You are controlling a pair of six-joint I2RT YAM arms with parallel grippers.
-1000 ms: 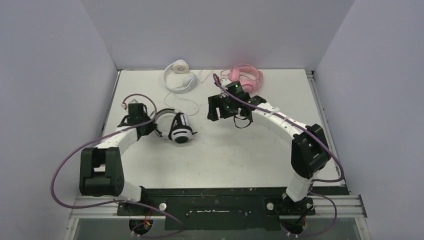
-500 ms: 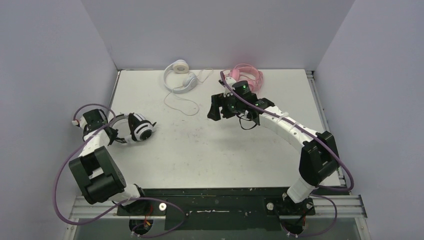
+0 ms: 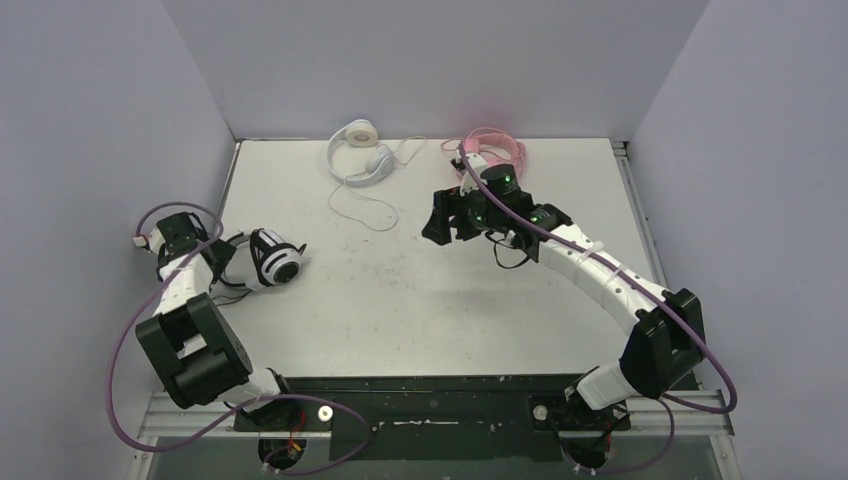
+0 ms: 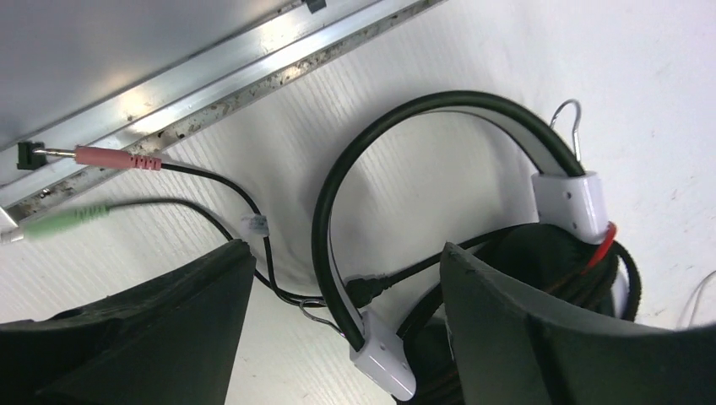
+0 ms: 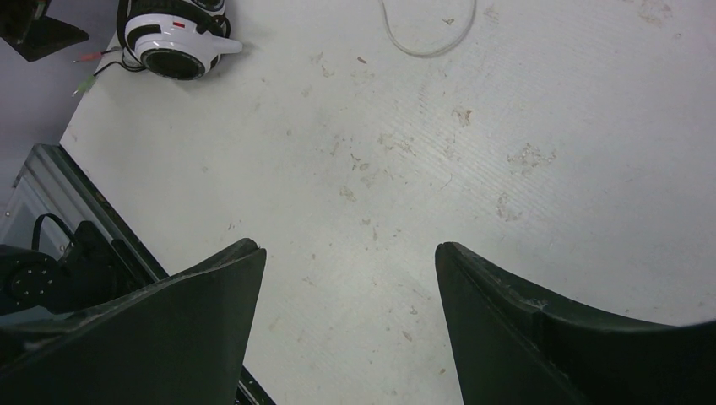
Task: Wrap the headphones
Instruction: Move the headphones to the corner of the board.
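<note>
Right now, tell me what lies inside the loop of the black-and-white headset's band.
Mostly bare table, plus a black cable crossing toward the ear cup. A finger of the left gripper covers the loop's lower part.

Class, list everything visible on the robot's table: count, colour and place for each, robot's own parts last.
table: one, white, under everything
black-and-white headset: one, black and white, table's left edge
white headset: one, white, far middle
pink headset: one, pink, far edge, partly behind the right arm
audio plugs: two, pink and green, beside the edge rail
left end effector: one, black, open, black-and-white headset's band between its fingers
right end effector: one, black, open above bare table
</note>
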